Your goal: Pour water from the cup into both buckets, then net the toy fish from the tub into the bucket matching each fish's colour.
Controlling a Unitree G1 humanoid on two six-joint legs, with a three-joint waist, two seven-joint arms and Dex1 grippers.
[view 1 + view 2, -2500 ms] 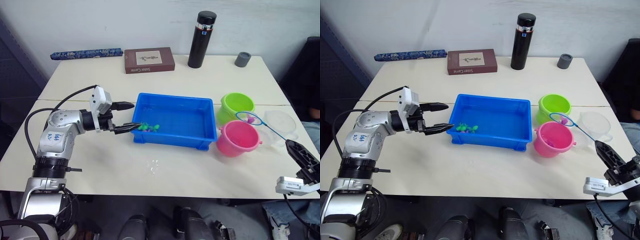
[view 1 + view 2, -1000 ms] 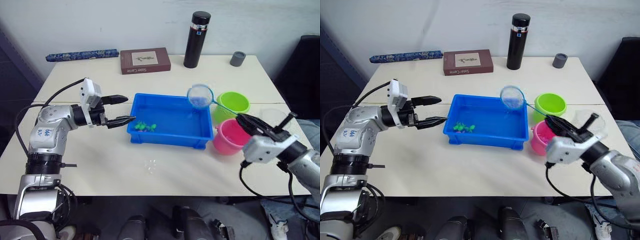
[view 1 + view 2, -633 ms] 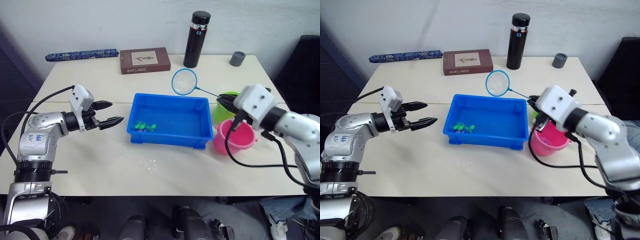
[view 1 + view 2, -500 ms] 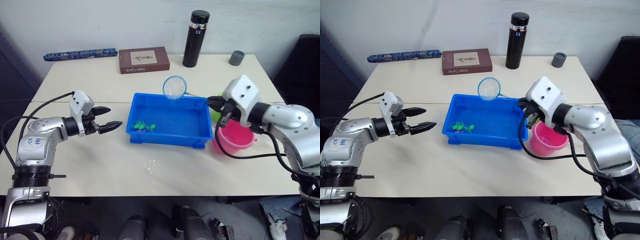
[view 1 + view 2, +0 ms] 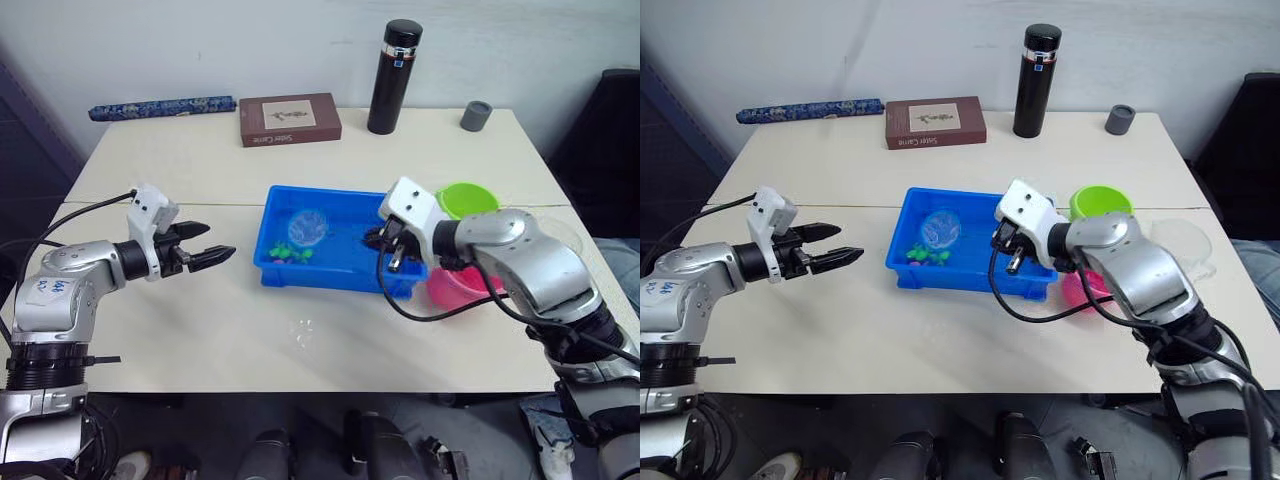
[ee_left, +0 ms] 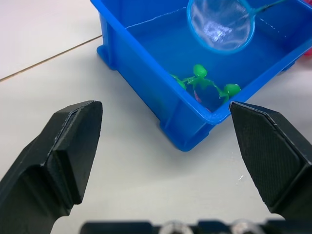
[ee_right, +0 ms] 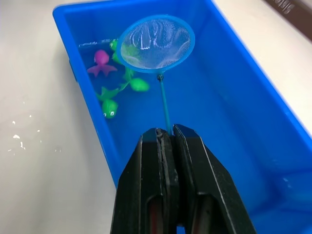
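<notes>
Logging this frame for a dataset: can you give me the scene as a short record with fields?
Right gripper: shut on thin blue wire handle of the blue-rimmed round hoop net
Net: over the shallow bright blue plastic tub
Tiny toy fish: green ones and one pink in the tub's corner
Left gripper: open, beside the tub
Lime green bucket: behind the right arm

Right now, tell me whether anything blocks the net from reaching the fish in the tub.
Nothing visible does. The net, held by the right gripper, hangs inside the tub just beside the fish, with only open water between.
</notes>
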